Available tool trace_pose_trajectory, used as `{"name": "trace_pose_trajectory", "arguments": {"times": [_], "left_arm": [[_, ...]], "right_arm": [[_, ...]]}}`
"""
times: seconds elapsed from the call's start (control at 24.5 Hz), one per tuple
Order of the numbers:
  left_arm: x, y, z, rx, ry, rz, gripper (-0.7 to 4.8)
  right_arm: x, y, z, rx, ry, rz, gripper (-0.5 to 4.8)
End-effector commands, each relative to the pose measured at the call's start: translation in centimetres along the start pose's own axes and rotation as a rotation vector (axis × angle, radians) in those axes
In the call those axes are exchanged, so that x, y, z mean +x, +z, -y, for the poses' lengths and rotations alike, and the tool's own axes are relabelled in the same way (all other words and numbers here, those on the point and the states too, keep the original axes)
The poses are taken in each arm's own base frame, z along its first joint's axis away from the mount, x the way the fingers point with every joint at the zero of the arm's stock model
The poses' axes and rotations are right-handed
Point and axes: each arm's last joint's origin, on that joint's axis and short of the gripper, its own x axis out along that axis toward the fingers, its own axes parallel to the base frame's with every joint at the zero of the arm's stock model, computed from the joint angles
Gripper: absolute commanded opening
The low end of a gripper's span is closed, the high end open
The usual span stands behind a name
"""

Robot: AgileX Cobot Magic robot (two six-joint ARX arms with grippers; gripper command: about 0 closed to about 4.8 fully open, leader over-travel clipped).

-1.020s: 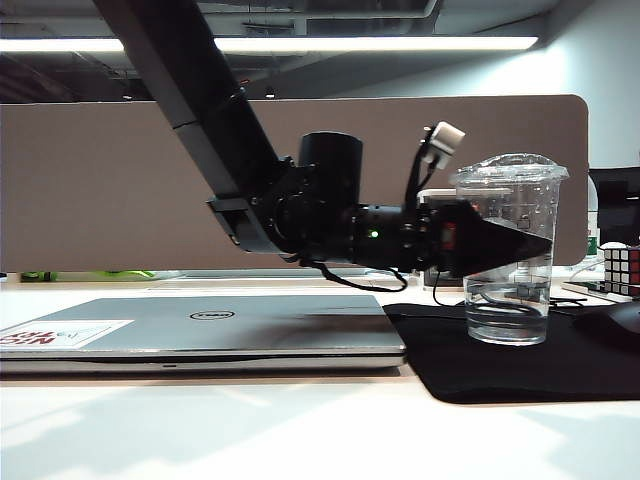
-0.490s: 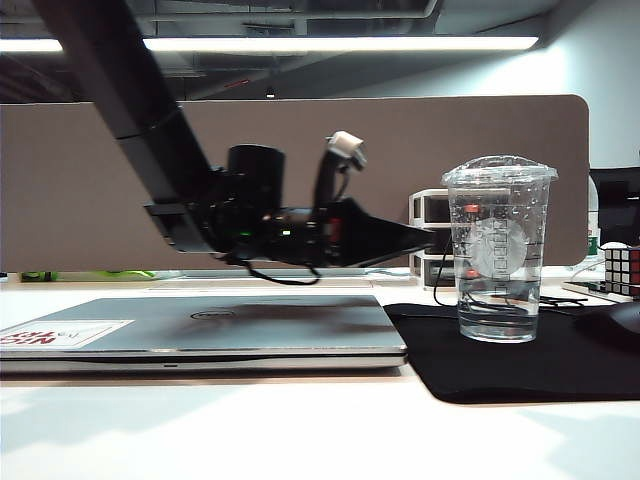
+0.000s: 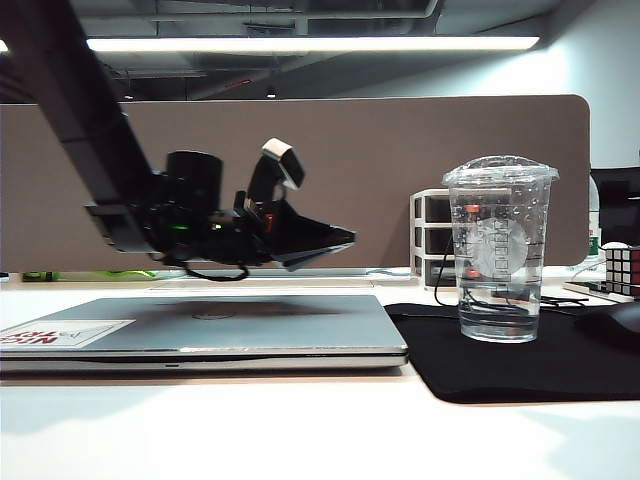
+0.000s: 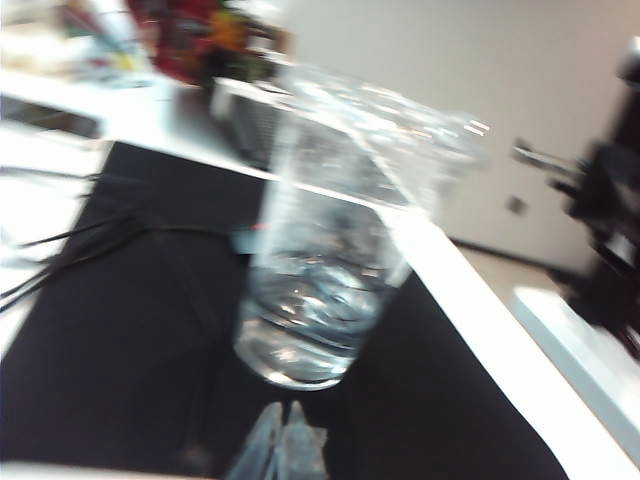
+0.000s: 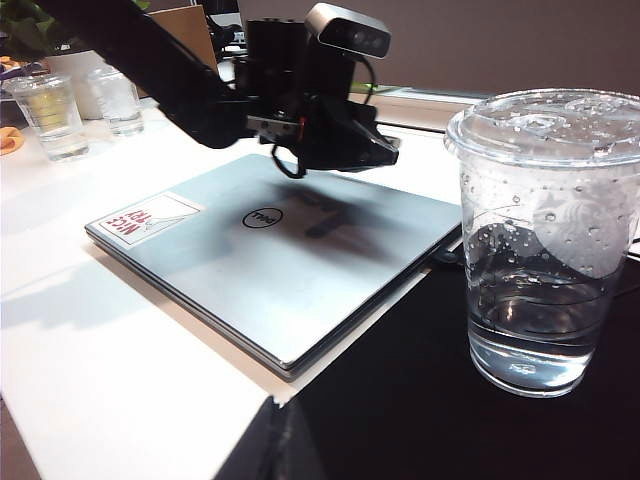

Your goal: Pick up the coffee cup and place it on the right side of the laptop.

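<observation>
left gripper: jaws pressed together, empty, hovering over the laptop | coffee cup: upright on the black mat, well apart from the left gripper, off past its tips, at the laptop's right | right gripper: only its closed tips show, hovering near the mat's edge, cup just beyond

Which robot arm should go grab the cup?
Probably the right. The left gripper, jaws shut, hangs over the laptop, pointing at the coffee cup. The right gripper hovers beside the cup, jaws shut too.
</observation>
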Motion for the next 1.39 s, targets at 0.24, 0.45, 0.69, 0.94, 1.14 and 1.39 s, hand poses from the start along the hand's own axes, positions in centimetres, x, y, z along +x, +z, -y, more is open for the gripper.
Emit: {"name": "trace_pose_trajectory", "arguments": {"times": [0.24, 0.45, 0.69, 0.94, 1.14, 1.39], "left_arm": [[-4.5, 2.3, 4.9, 0.081, 0.309, 0.085, -0.05], [-6.6, 1.7, 9.9, 0.105, 0.543, 0.106, -0.05], [-6.9, 0.9, 15.6, 0.142, 0.748, 0.107, -0.05], [-7.2, -0.8, 22.4, 0.161, 0.936, 0.132, -0.05], [-7.4, -2.7, 26.8, 0.185, 1.067, 0.17, -0.05], [-7.7, -5.3, 30.9, 0.228, 1.237, 0.236, -0.05]], "right_arm": [[0.0, -0.1, 0.0, -0.008, -0.004, 0.004, -0.01], [0.0, -0.1, 0.1, -0.008, -0.034, 0.005, -0.01], [0.0, -0.1, 0.5, -0.01, -0.149, 0.009, -0.01], [-0.1, 0.2, 0.9, -0.03, -0.32, 0.032, -0.01], [-0.2, 0.2, 1.0, -0.032, -0.354, 0.037, -0.01], [-0.3, 0.2, 1.4, -0.03, -0.487, 0.041, -0.01]]}}
